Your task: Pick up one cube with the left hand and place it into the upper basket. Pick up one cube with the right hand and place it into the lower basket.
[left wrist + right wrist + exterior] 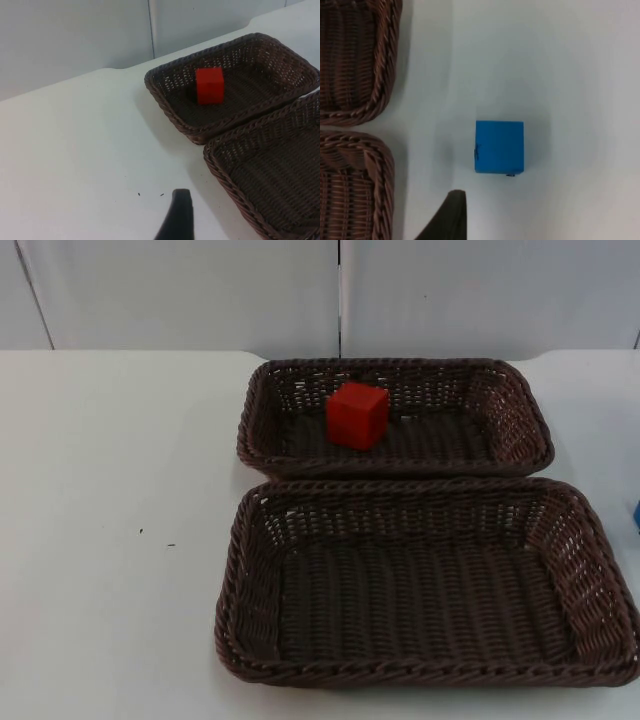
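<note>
A red cube rests inside the upper brown wicker basket, toward its left half. The lower basket holds nothing. A blue cube lies on the white table just right of the baskets, peeking in at the table's right edge. My right gripper hangs high above the table, still well short of the blue cube, apart from it. My left gripper hovers over the bare table left of the baskets, holding nothing that I can see.
The two baskets sit rim to rim in the middle right of the table. Their rounded corners lie a short way from the blue cube. Open white table spreads to the left. The grey partition wall closes the back.
</note>
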